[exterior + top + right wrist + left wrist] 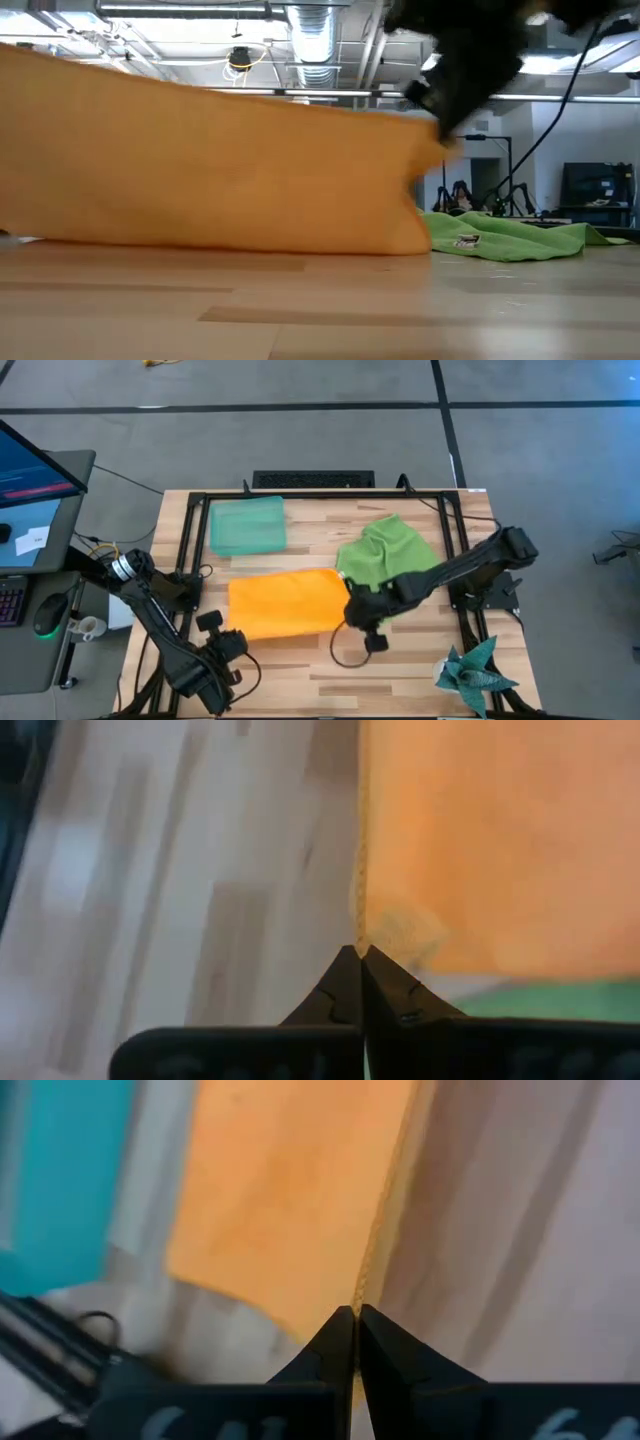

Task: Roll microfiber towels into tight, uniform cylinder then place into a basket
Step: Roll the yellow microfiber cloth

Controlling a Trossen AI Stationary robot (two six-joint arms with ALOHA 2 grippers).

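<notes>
Two sets of jaws, both pinched on the orange towel (285, 605). My left gripper (228, 643) clamps its near left corner, I think, the top view's murky there. Towel's lifted along that near edge over the table (400, 670). Basket (247, 525) sits beyond it at the far left. My right gripper (352, 610) clamps the near right corner, with the green towel (385, 555) just beside it.
</notes>
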